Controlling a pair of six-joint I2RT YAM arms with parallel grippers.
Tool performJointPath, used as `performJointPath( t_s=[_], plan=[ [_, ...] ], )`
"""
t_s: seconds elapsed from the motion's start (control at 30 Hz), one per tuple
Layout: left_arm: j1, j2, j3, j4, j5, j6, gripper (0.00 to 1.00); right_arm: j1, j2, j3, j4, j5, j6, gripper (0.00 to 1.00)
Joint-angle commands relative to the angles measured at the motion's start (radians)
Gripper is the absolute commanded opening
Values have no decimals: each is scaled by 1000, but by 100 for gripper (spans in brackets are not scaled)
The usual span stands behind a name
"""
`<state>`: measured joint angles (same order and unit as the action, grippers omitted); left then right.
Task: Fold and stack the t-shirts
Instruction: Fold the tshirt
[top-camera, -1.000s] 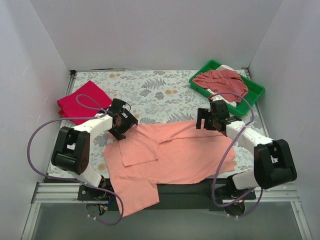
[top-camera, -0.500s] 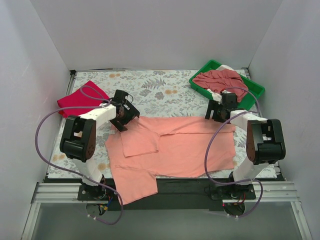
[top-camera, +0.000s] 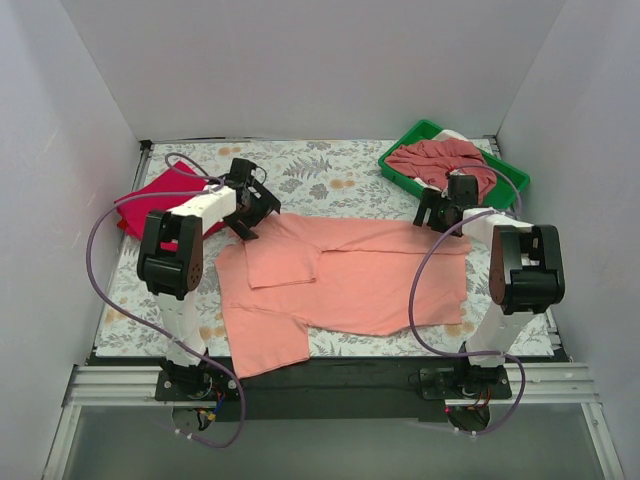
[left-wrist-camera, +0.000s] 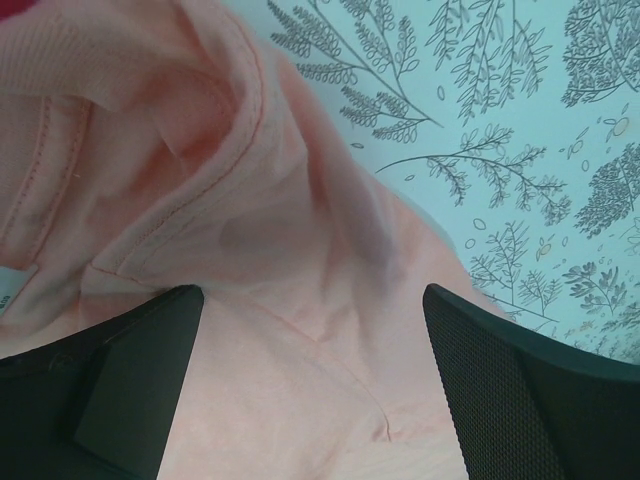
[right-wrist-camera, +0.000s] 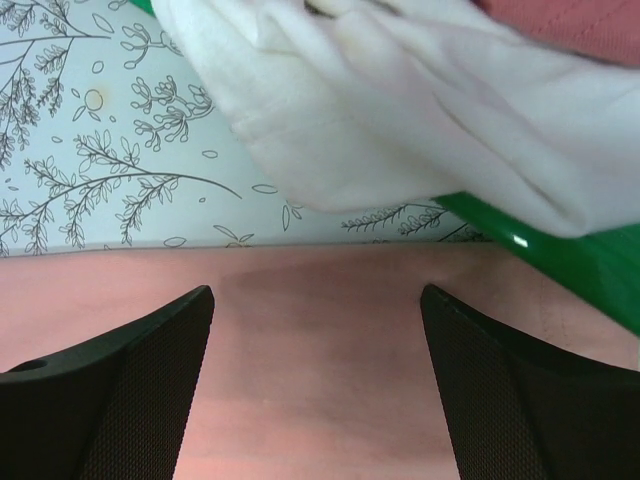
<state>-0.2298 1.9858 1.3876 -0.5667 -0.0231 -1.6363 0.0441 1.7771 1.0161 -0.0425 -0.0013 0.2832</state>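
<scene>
A salmon-pink t-shirt (top-camera: 350, 280) lies spread flat across the middle of the floral table, one sleeve folded over its body and its lower left corner reaching the table's front edge. My left gripper (top-camera: 250, 210) stands open over the shirt's far left corner. The left wrist view shows its fingers (left-wrist-camera: 120, 380) wide apart above wrinkled pink cloth (left-wrist-camera: 300, 300). My right gripper (top-camera: 440, 215) stands open over the far right edge, pink cloth (right-wrist-camera: 320, 350) between its fingers (right-wrist-camera: 520, 390). A folded crimson-red t-shirt (top-camera: 150, 195) lies at the far left.
A green tray (top-camera: 510, 180) at the far right holds a crumpled dusty rose-red shirt (top-camera: 440, 160) and a white one. The white shirt (right-wrist-camera: 400, 100) hangs over the tray's rim (right-wrist-camera: 560, 260) just beyond my right gripper. Purple cables loop from both arms. White walls enclose the table.
Both arms have stretched toward the far side, dragging the salmon-pink shirt up the table. It now lies flatter, with less of it hanging over the front edge.
</scene>
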Motion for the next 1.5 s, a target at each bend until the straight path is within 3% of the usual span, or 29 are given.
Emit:
performJointPath(
  t_s=[0.0,0.37,0.53,0.7,0.97,1.13,1.23,1.47],
  plan=[
    [18,110,-6,4,-60,33,93,-33,50,38,-26,9,-6,91],
    [17,48,86,-50,-100,43,93,-35,41,130,-108,-92,-41,98],
    [-2,-109,30,-65,-118,36,93,-35,-103,59,-112,-144,-44,98],
    [-51,-333,-136,-88,-150,7,93,-27,-302,-66,-117,-158,-32,98],
    [-272,-695,-488,-183,-135,-109,95,-24,-541,-306,-119,-183,30,98],
    [-495,-878,-671,-335,-121,-338,94,-23,-628,-341,-152,-178,28,98],
    [-636,-930,-696,-434,-136,-446,90,-23,-663,-355,-164,-175,22,98],
    [-730,-906,-748,-585,-109,-554,83,-23,-673,-366,-198,-167,8,98]
  ],
)
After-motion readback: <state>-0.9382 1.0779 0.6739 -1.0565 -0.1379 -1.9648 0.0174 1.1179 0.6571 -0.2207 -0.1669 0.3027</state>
